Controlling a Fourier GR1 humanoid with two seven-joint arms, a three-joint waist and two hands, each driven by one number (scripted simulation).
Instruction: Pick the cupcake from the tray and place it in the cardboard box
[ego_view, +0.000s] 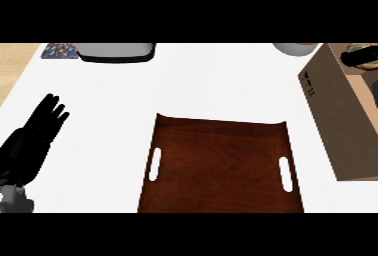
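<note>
Tray (220, 165): dark wood with two slot handles, set at the middle of the counter's (96, 125) near edge. Holds nothing.

Cupcake: not visible on the tray or anywhere on the counter. Location cannot be confirmed.

Box (341, 120): brown cardboard, standing along the counter's right edge just beside the tray. Inside partly visible at this angle.

Left robot hand (33, 140): released, fingers straight and pointing up, resting near the counter's left edge, well apart from tray and box. Holds nothing.

Right robot hand: not identifiable. Possibly the dark shape (362, 56) at the far right corner, above the box's far end. Too little shown to tell the shape's nature, or whether anything is grasped.

Handling, as judgement only:
- Treat the cupcake as light, soft and fragile, with a crushable paper-cased base and an easily smeared top.
- Take hold low on the case, at opposite sides, below any icing.
- Avoid pinching the top or squeezing the sides inward.
- Keep upright through lift and carry, since tilting risks a roll out of the grasp.
- Lower fully into the box before release and clear the cardboard wall on entry.

Other items along the counter's far edge:
- grey appliance (117, 51) on a black base, left of centre
- patterned pad (59, 50) at the far left corner
- white bowl (297, 48) near the box

All well apart from the tray.
</note>
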